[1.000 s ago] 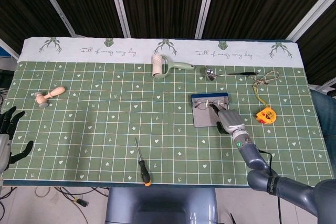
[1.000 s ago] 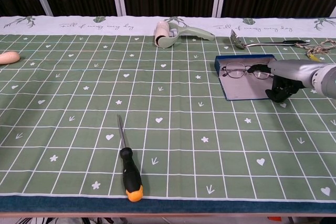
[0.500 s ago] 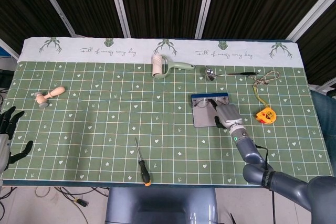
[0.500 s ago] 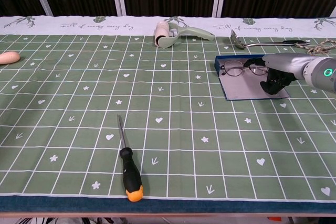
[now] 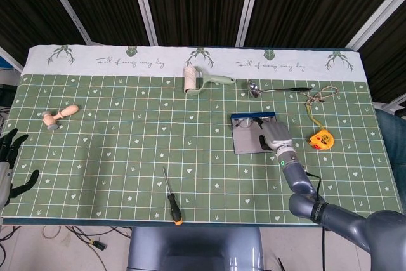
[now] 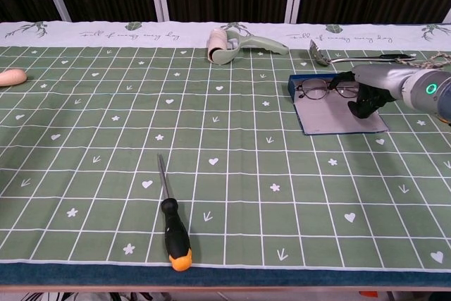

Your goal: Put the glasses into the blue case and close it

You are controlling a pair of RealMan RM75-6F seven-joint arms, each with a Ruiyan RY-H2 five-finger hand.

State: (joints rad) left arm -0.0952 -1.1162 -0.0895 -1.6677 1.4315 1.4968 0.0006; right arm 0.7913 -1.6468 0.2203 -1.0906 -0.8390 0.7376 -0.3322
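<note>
Right hand [image 6: 370,95] rests over the glasses [image 6: 325,90], fingers curled at the frame; a firm hold cannot be confirmed. Glasses lie on the open blue case [image 6: 337,112], against its raised back edge. Judged light, thin, easily bent: hold the rim, not the lenses. Left hand [image 5: 9,168] open, idle at the table edge

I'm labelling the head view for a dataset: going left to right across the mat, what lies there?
Left hand → wooden mallet → screwdriver → lint roller → blue case → ladle → tape measure.
</note>
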